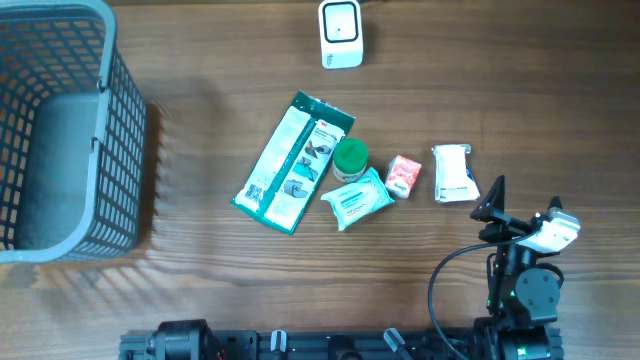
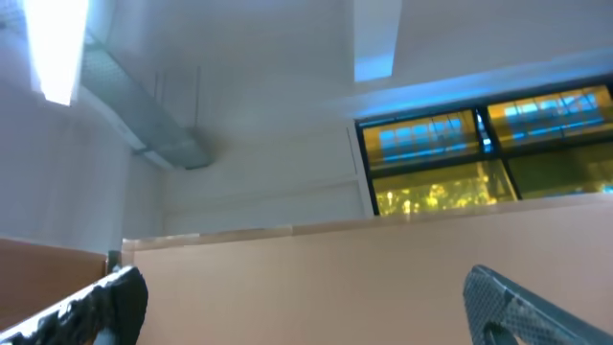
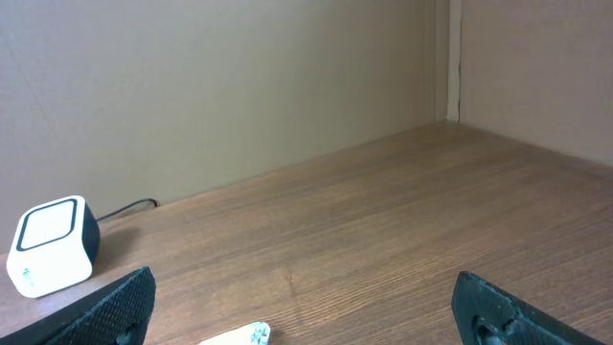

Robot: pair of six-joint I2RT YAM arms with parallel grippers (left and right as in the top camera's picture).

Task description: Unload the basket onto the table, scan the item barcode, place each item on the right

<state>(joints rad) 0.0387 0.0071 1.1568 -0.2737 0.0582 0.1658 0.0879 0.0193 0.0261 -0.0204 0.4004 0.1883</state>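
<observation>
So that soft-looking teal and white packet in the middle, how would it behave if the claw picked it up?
Probably floppy: the packet looks like a puffy film pouch, so it may sag or dent when pinched. It lies flat, so a push should slide it, not roll it. The green-lidded tub seems to touch it and might get nudged.

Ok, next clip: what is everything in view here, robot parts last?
basket: 1, grey, far left
scanner: 1, white, top centre
long packet: 1, green and white, centre
round tub: 1, green lid, beside long packet
wipes pack: 1, teal, next to tub
small box: 1, red and white, right of wipes
flat packet: 1, white, rightmost item
table: 1, brown wood
left hand: 1, black, open, aimed at ceiling
right hand: 1, black, open, empty, lower right
</observation>
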